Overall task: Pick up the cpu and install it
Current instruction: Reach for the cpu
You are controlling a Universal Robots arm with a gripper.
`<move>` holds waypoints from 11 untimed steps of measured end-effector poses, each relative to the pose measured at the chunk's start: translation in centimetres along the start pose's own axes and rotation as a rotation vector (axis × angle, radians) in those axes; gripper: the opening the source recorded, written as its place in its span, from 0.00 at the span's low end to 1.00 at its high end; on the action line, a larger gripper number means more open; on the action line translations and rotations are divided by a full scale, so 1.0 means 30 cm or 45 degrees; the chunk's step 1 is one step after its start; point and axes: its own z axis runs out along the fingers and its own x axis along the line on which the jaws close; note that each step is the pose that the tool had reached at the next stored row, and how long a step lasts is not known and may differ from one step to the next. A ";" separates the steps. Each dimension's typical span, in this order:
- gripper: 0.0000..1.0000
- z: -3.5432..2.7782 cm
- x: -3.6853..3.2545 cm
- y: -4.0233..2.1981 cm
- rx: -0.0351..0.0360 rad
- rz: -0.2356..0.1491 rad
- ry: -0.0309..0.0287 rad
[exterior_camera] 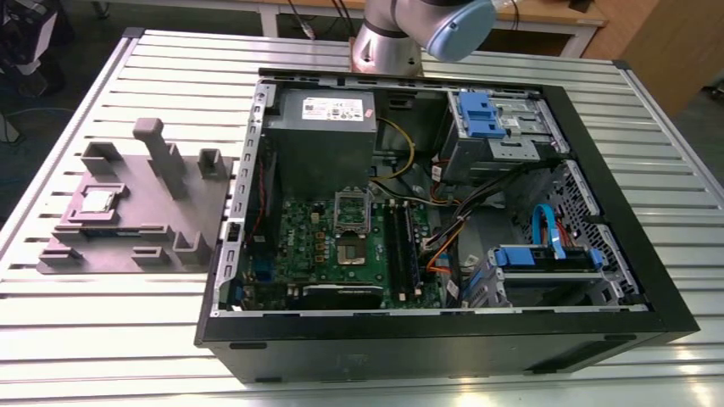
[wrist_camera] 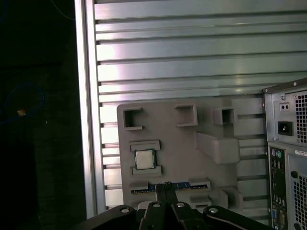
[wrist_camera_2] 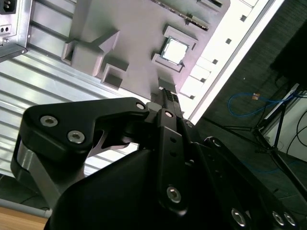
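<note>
Silver cpu (wrist_camera: 144, 159) seated in grey tray (wrist_camera: 182, 158), fingers (wrist_camera: 162, 194) closed empty, covering part of tray's edge

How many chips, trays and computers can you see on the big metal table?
Shiny chip: 1
Grey tray: 1
Open computer: 1
Total: 3
</note>
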 end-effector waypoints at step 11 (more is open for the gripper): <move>0.11 0.000 0.040 -0.003 0.0000 0.000 -0.0001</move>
